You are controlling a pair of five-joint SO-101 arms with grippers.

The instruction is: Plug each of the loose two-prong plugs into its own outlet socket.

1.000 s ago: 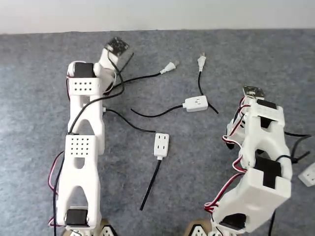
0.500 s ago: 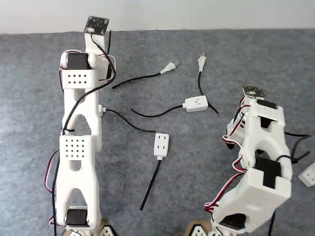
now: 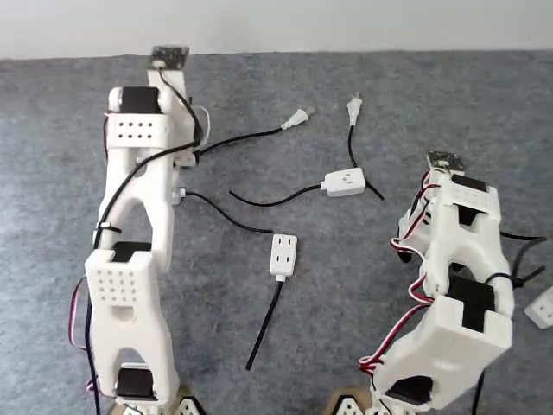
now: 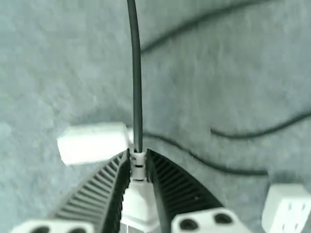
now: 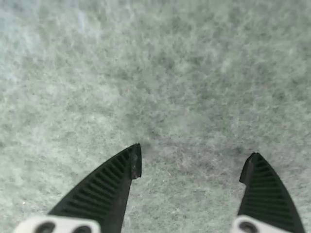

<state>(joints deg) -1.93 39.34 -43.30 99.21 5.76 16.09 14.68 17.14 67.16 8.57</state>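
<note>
Gripping a white plug (image 4: pixel 138 204) where its black cord (image 4: pixel 135 73) leaves, the left pincer (image 4: pixel 137 154) is nearly closed, at the desk's (image 3: pixel 484 95) eleven o'clock. Right pincer (image 5: pixel 194 151) gapes wide over bare felt. A loose plug (image 3: pixel 300 117) and a second loose plug (image 3: pixel 352 105) lie at twelve. Four sockets: one by the left pincer, centre socket (image 3: pixel 283 254), second socket (image 3: pixel 343 181) toward two, edge socket (image 3: pixel 542 307) at four.

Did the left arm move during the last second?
Yes. In the high view its wrist swung left, away from the loose plug, which stayed in place.
</note>
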